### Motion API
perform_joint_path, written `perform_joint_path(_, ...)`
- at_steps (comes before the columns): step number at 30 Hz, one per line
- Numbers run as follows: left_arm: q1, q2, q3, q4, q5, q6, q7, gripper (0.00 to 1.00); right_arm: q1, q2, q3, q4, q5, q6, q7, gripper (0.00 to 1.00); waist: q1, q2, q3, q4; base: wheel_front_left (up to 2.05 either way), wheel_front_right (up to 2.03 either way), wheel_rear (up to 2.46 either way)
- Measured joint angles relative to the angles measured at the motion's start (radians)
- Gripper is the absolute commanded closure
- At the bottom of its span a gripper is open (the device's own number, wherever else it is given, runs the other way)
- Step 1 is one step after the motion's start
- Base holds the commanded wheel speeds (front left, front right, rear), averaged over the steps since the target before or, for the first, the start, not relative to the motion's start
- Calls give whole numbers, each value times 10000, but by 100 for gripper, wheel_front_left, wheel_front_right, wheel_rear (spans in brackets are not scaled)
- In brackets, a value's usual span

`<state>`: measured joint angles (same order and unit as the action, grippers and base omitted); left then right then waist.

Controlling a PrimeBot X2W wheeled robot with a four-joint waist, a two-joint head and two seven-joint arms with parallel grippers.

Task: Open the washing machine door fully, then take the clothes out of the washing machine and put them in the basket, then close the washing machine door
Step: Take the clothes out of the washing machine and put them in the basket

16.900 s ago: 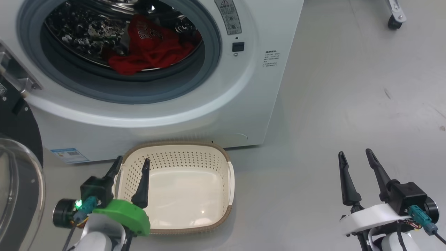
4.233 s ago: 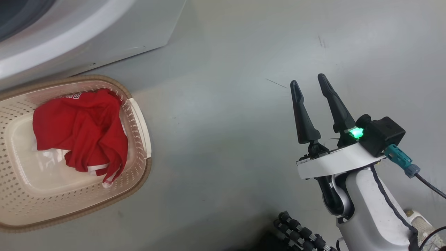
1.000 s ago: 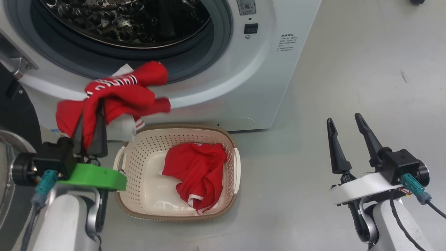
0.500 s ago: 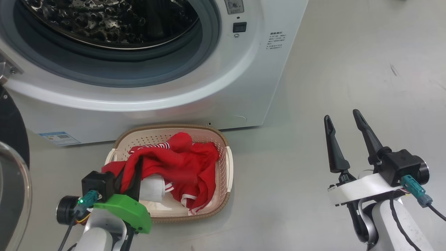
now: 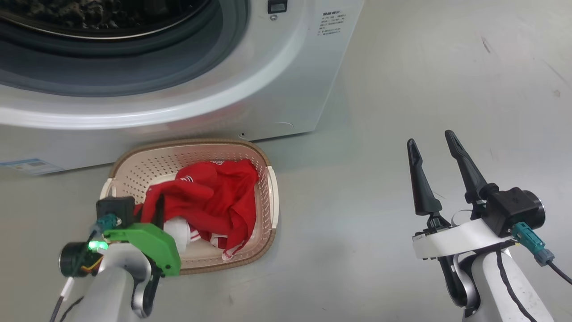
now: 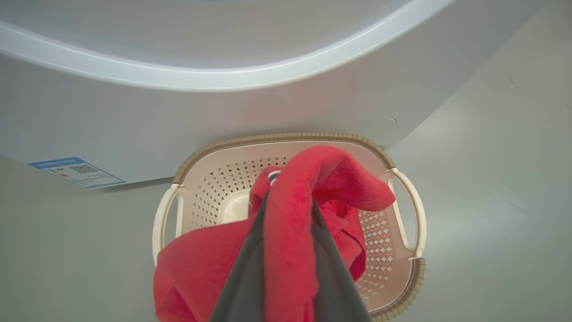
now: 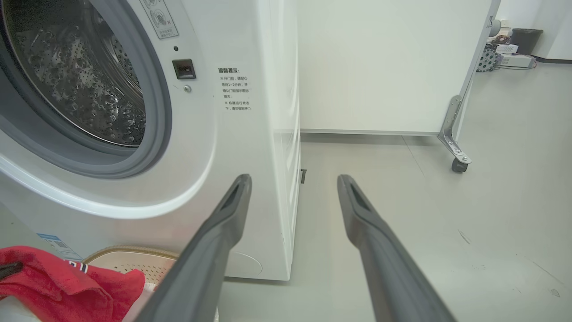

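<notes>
Clothes lie in the basket before the washing machine, one red fold pinched in our left gripper. Our right gripper stands spread and empty. If we lift before releasing, fabric snagged on a finger may drag back out.

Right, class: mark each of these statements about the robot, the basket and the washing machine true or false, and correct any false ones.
1. The left claw is shut on red clothes over the basket. True.
2. The right claw holds a garment. False: it is open and empty, over the floor.
3. The washing machine is closed. False: its opening is uncovered and the steel drum shows.
4. The basket stands on the floor just in front of the washing machine. True.
</notes>
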<state>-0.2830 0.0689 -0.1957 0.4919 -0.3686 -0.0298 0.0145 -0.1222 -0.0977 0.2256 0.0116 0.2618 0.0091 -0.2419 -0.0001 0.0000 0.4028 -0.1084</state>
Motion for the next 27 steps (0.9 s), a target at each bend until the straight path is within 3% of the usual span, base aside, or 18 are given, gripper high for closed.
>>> perform_joint_path(7, -1544, 71, 167, 819, 31, 134, 349, 100, -324, 107, 165, -186, 13, 69, 0, 0, 0, 0, 776, -405, 0, 0, 0)
perform_joint_path(16, -2330, 240, 255, 2355, 111, 433, 1066, 100, -656, 203, 343, -407, 15, 102, -12, 0, 0, 0, 1842, -945, 0, 0, 0)
perform_joint_path(27, -3139, 347, 376, 3697, 65, 408, 1060, 100, -1093, 282, 343, -362, 15, 104, -25, 0, 1, 0, 2960, -1467, 0, 0, 0)
